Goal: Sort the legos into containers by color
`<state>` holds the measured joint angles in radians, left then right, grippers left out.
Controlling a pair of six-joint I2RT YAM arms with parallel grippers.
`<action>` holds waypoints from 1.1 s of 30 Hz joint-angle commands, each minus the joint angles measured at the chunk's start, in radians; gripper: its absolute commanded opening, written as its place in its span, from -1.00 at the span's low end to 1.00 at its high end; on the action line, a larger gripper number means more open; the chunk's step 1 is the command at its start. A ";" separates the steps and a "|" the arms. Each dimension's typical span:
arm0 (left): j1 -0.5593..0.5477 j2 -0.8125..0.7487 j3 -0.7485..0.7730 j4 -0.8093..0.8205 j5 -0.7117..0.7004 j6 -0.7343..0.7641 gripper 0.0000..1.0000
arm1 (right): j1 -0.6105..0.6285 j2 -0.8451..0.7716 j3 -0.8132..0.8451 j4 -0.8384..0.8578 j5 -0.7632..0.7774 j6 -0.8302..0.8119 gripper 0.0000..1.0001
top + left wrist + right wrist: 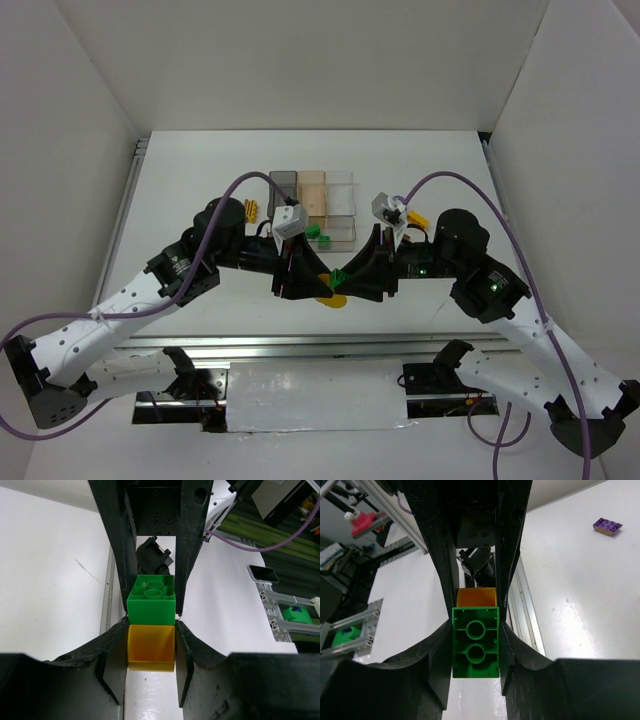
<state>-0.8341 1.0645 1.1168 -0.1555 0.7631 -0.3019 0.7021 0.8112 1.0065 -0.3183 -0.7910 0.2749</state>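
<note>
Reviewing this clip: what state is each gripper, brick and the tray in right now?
left gripper: shut on orange brick.
right gripper: shut on green brick.
orange brick: clamped, flush against green brick.
green brick: clamped, flush against orange brick.
purple brick: loose on the table.
tray: upright on table.

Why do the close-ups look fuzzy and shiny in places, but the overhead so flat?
Top external: even light, soft shadows under the arms. Left wrist: green brick and orange brick sharp, nearest fingers dark and blurred, glare on the table below. Right wrist: green brick sharp, nearest fingers blurred likewise.
</note>
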 commanded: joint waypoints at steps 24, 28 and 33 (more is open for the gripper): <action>-0.003 0.018 -0.023 0.020 -0.054 0.043 -1.00 | -0.213 0.011 0.017 0.255 -0.149 0.089 -1.00; -0.003 0.011 -0.022 0.016 -0.087 0.029 -1.00 | -0.236 0.040 0.040 0.175 -0.017 0.046 -1.00; 0.000 -0.057 0.043 -0.111 -0.403 -0.048 -1.00 | -0.239 0.192 -0.014 0.191 0.561 0.088 -1.00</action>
<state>-0.8364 1.0672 1.0912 -0.2058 0.5640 -0.3023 0.4713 0.9092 1.0054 -0.1413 -0.6197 0.3370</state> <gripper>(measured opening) 0.479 0.440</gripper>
